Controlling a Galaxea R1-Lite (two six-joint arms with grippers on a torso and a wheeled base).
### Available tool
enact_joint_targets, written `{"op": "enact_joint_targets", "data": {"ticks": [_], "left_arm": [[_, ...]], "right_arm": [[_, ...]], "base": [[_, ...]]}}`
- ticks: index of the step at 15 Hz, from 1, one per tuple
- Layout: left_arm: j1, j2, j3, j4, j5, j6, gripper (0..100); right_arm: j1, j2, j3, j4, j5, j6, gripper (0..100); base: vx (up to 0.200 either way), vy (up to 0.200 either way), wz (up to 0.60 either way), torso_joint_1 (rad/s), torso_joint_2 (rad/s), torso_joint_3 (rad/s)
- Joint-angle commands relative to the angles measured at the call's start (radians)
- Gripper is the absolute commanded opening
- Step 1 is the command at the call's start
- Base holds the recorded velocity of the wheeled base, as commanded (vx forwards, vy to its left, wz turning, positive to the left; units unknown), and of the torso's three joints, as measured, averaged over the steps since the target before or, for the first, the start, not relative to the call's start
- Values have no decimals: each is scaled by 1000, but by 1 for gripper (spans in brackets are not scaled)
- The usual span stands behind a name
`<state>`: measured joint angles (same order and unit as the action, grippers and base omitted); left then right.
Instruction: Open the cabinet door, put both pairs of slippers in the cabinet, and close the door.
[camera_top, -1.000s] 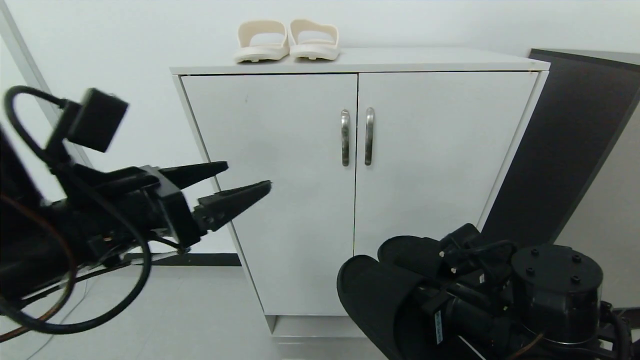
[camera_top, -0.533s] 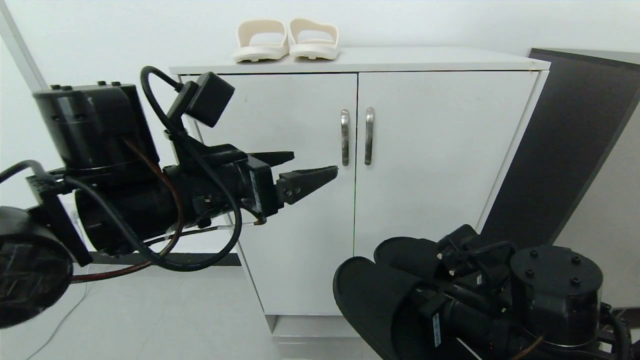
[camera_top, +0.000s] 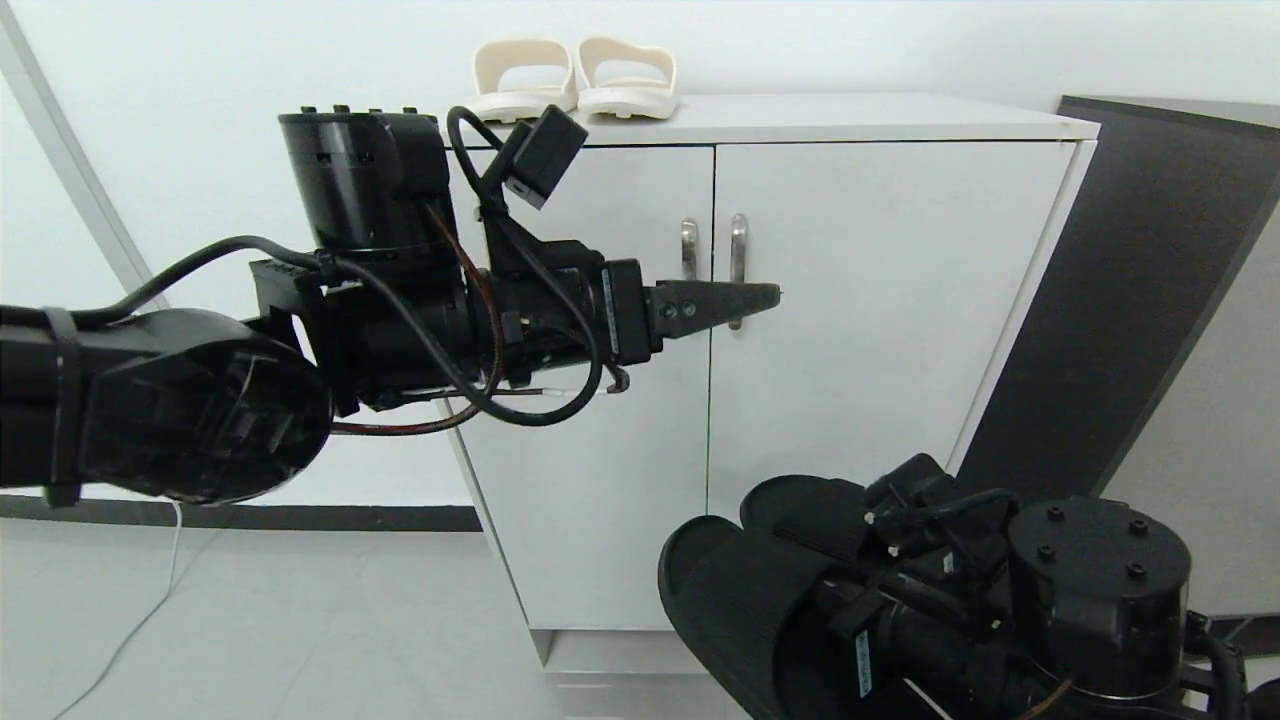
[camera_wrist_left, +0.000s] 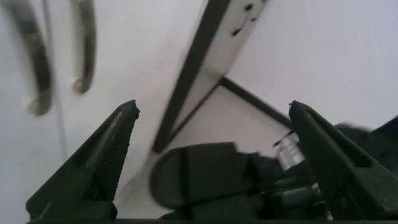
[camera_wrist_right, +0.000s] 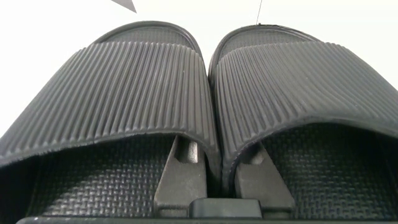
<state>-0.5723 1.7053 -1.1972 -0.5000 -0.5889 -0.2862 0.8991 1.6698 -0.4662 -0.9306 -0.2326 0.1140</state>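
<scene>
The head camera faces the cabinet (camera_top: 880, 300) nearly straight on from above the cabinet's top, tilted clearly down. It stands far enough back to take in the cabinet's top edge, its whole front and the floor (camera_top: 300, 620). The left wrist camera sits behind the left hand (camera_wrist_left: 211, 109) and looks out between its two spread fingers, close to the cabinet front. It shares the door handles (camera_wrist_left: 84, 46) and the black slippers (camera_wrist_left: 199, 174) with the head view. The right wrist camera looks along the right hand (camera_wrist_right: 221, 180), very near the black slippers' straps, facing a white surface (camera_wrist_right: 50, 37).
</scene>
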Motion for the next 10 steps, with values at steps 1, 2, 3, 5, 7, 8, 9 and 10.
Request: {"op": "enact_joint_targets", "data": {"ticks": [1, 2, 3, 5, 7, 8, 9, 10], "left_arm": [[-14, 56, -65, -3, -15, -70, 100], [-15, 69, -76, -5, -11, -76, 100], [-15, 76, -84, -5, -8, -76, 100], [-17, 80, -97, -3, -3, -74, 100], [-15, 85, -131, 5, 35, -65, 100], [-15, 97, -142, 9, 66, -56, 100], [-15, 114, -157, 21, 104, -37, 100], [-15, 134, -171, 31, 155, -18, 100]], "right_arm": [[11, 24, 11, -13, -2, -10, 0], [12, 27, 20, -27, -2, -20, 0], [12, 30, 21, -40, -2, -25, 0], [12, 34, 23, -47, -2, -27, 0], [15, 38, 26, -47, -2, -34, 0], [17, 38, 29, -47, -4, -34, 0], [17, 36, 31, -47, -4, -36, 0], [18, 36, 32, -47, -4, -42, 0]], "base": [[0, 0, 0, 0, 0, 0], [0, 0, 0, 0, 0, 0], [0, 0, 0, 0, 0, 0], [0, 0, 0, 0, 0, 0], [0, 0, 0, 0, 0, 0], [0, 0, 0, 0, 0, 0], [0, 0, 0, 0, 0, 0], [0, 0, 0, 0, 0, 0]]}}
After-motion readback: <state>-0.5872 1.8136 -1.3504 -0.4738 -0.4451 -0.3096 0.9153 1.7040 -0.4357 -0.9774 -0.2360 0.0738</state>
